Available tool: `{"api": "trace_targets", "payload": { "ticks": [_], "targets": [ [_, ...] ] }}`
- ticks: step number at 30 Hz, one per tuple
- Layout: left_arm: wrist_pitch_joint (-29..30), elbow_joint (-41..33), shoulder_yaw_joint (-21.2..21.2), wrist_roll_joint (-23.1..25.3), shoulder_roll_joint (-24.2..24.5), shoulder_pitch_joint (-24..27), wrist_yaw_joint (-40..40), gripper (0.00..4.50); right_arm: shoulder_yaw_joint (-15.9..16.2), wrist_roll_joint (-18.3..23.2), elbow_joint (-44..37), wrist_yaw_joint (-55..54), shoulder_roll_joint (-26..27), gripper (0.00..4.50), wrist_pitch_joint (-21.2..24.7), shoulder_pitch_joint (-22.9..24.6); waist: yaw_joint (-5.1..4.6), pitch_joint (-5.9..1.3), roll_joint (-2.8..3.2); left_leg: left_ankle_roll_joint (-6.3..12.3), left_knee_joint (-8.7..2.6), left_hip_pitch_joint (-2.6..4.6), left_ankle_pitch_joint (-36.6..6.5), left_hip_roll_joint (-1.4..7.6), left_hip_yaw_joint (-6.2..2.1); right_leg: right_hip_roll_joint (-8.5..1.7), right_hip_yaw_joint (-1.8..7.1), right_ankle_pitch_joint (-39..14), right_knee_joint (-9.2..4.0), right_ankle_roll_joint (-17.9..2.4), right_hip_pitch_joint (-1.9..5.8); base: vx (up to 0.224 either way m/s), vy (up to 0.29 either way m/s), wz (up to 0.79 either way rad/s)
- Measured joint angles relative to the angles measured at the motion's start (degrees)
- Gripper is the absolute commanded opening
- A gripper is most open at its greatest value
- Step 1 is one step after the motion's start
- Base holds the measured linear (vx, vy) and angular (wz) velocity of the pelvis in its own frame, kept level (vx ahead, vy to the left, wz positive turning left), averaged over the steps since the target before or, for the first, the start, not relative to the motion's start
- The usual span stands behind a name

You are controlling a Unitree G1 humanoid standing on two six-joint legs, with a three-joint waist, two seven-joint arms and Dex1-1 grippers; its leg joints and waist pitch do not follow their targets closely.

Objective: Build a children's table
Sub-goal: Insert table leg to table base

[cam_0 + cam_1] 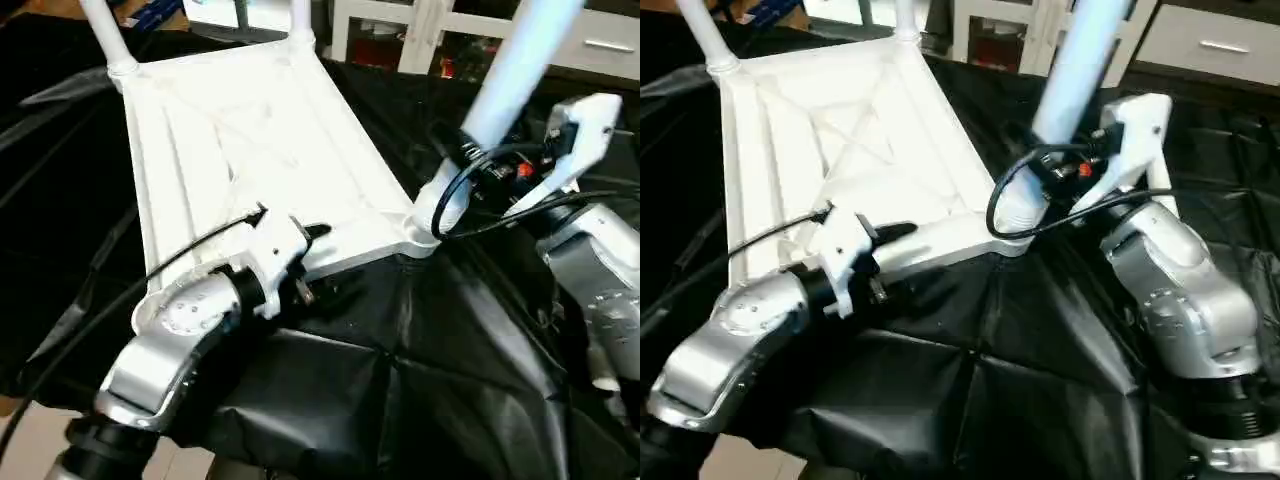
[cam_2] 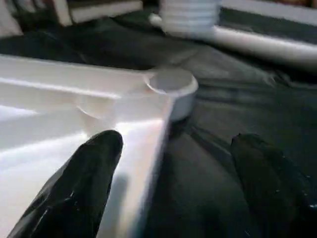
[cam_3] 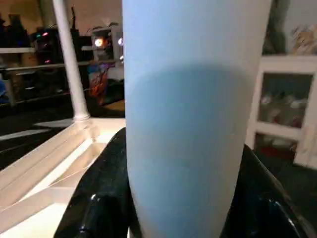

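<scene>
Tabletop [image 1: 250,150] lies ribs-up; right end effector [image 3: 183,198] clamps leg [image 1: 510,85], left end effector [image 2: 173,188] apart.

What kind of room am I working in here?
Probably an indoor lab or workshop set up like a home. The tabletop lies on a work table draped in black sheeting, with white furniture and shelves of lit electronics behind.

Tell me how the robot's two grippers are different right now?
The right gripper has its black fingers closed around a pale blue tube leg; the left gripper holds nothing. The left gripper's fingers stand apart over the near edge of the tabletop, while the right gripper's fingers press the leg from both sides. The right gripper works at the tabletop's near right corner, the left at the middle of its near edge. Both have two black fingers.
</scene>
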Motion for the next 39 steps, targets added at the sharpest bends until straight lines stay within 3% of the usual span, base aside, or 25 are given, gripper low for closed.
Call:
{"api": "trace_targets", "payload": {
  "ticks": [5, 13, 17, 19, 23, 24, 33, 39],
  "targets": [
    [-1.8, 4.0, -0.5, 0.7, -1.2, -1.0, -0.3, 3.29, 0.0, -2.5, 0.5, 0.8, 0.2, 1.8, -3.0, 0.2, -0.04, 0.03, 0.48, 0.01, 0.04, 0.04, 0.0, 0.02, -0.01, 0.03, 0.01, 0.1, 0.02, -0.1, 0.03, 0.0, 0.0, 0.0],
    [-4.6, 10.7, -1.6, 3.4, -1.7, -4.9, -1.6, 3.22, 0.0, -6.4, 0.4, 2.6, 1.9, 1.8, -4.4, 1.8, -0.01, 0.0, 1.82, 0.03, 0.08, 0.05, 0.0, 0.01, -0.01, 0.02, 0.03, 0.1, 0.03, -0.1, 0.06, 0.0, 0.0, 0.0],
    [-5.5, 13.2, -1.5, 3.5, -0.9, -6.0, -3.4, 3.22, 0.1, -7.0, 0.4, 3.3, 1.9, 1.8, -4.7, 1.8, -0.18, -0.01, 1.91, 0.04, 0.07, 0.07, 0.0, 0.02, -0.01, 0.03, 0.02, 0.1, 0.05, -0.1, 0.05, 0.0, 0.0, 0.0],
    [-5.7, 14.5, -1.5, 3.4, -0.6, -6.3, -4.8, 2.87, 0.1, -7.2, 0.4, 3.8, 2.6, 1.8, -5.1, 1.9, -0.26, -0.01, 1.91, 0.04, 0.07, 0.08, 0.0, 0.03, -0.01, 0.03, 0.02, 0.1, 0.06, -0.1, 0.05, 0.0, 0.0, 0.0],
    [-6.4, 16.9, -1.5, 3.3, -0.3, -7.7, -6.8, 2.73, 0.1, -8.4, 0.4, 4.8, 3.5, 1.8, -5.2, 1.9, -0.2, -0.01, 1.92, 0.04, 0.08, 0.1, 0.0, 0.02, -0.01, 0.03, 0.02, 0.1, 0.09, -0.2, 0.05, 0.0, 0.0, 0.0],
    [-6.5, 17.6, -1.5, 3.4, -0.3, -8.1, -6.9, 2.45, 0.1, -8.6, 0.4, 4.9, 3.7, 1.8, -5.2, 1.9, -0.21, 0.0, 1.93, 0.04, 0.08, 0.11, 0.0, 0.02, -0.01, 0.02, 0.02, 0.2, 0.09, -0.3, 0.05, 0.0, 0.0, 0.0],
    [-6.7, 23.2, -0.3, 4.6, 0.5, -12.3, -7.3, 1.72, 0.1, -9.7, 0.5, 6.6, 4.3, 1.8, -5.2, 1.9, -0.21, 0.0, 1.93, 0.03, 0.04, 0.19, 0.0, 0.02, -0.02, 0.02, -0.02, 0.4, 0.11, -0.5, 0.05, 0.0, 0.0, 0.0],
    [-7.5, 24.7, 0.2, 5.4, 1.3, -13.2, -8.7, 1.32, 0.1, -10.9, 0.7, 7.6, 4.8, 1.8, -5.2, 1.8, 0.43, 0.01, 1.95, 0.04, 0.07, 0.17, 0.0, -0.01, -0.01, -0.02, -0.02, 0.4, 0.02, -0.5, 0.13, 0.0, 0.0, 0.0]
  ]
}}
